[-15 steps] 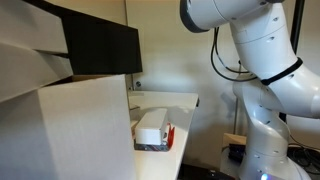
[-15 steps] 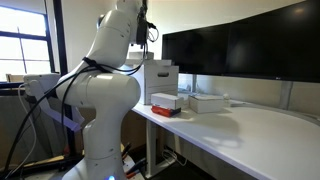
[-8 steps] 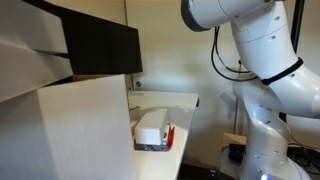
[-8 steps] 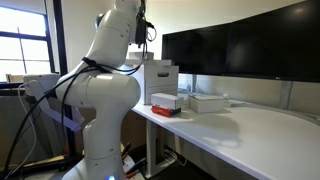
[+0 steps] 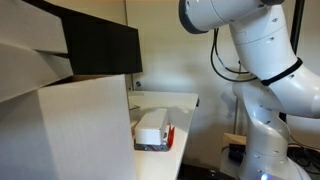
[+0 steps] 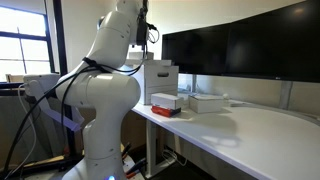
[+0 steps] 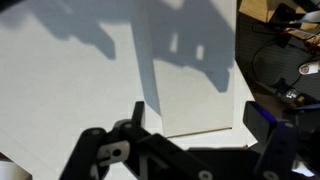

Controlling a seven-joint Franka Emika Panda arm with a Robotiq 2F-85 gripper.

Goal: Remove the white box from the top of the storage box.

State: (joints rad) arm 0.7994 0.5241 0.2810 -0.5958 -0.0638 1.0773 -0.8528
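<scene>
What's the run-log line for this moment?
phase: pre-approach | gripper: open, empty, raised, apart from both boxes | white box: on top of storage box, untouched | storage box: near desk edge

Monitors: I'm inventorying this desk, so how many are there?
2. One monitor stands nearer the arm; the other beside it, reaching the frame's edge. More may be hidden.

A: In an exterior view, low and close behind a big carton (image 5: 85,130), looking along the desk (image 5: 185,100) toward the arm (image 5: 260,50).
B: In an exterior view, further back beside the arm's base, facing the monitors (image 6: 240,50) across the desk.
A: Shared in both exterior views: arm, desk, white box (image 5: 152,122) atop the storage box (image 5: 168,135).
B: Wrist view aimed down at box tops and floor.
</scene>
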